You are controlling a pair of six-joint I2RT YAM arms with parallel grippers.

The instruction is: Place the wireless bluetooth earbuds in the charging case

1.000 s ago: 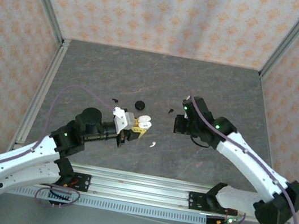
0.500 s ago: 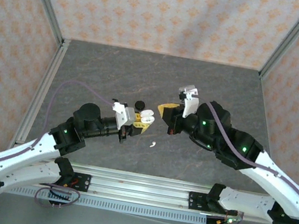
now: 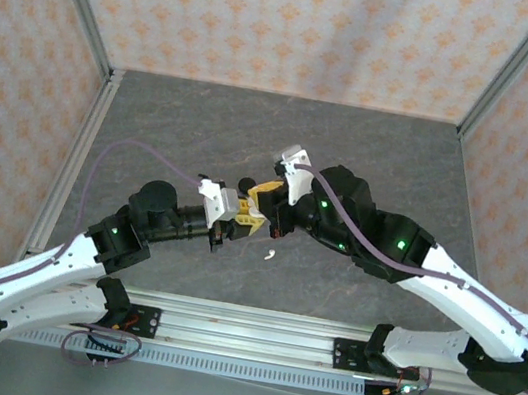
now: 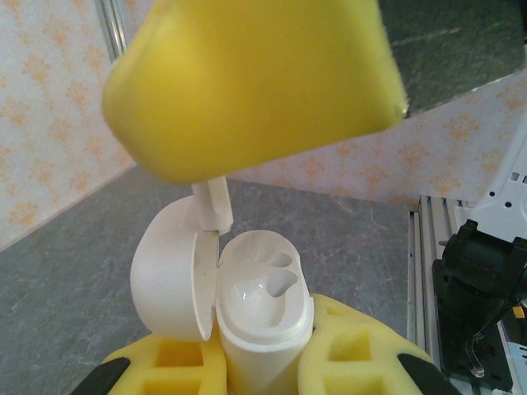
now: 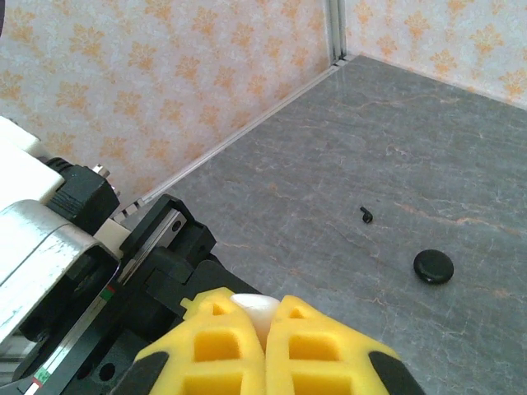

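White earbud point(image 4: 212, 202), stem pointing down, is pinched in the right gripper point(image 5: 262, 319), whose yellow pads are closed tight on it. It hangs right above the open charging case point(image 4: 263, 309), the stem tip close to the seam between the flipped-back lid point(image 4: 165, 276) and the body. The left gripper point(image 4: 263, 350) clamps the case upright from both sides, off the table point(image 3: 353, 152). I'd say the first insertion is under way. Next, the stem probably wants nudging off the hinge side and over one of the two sockets, then a straight push down before letting go. A second white earbud point(image 3: 271, 254) lies on the table just below the grippers. A black earbud point(image 5: 366, 215) and a round black case point(image 5: 433, 266) sit further back.
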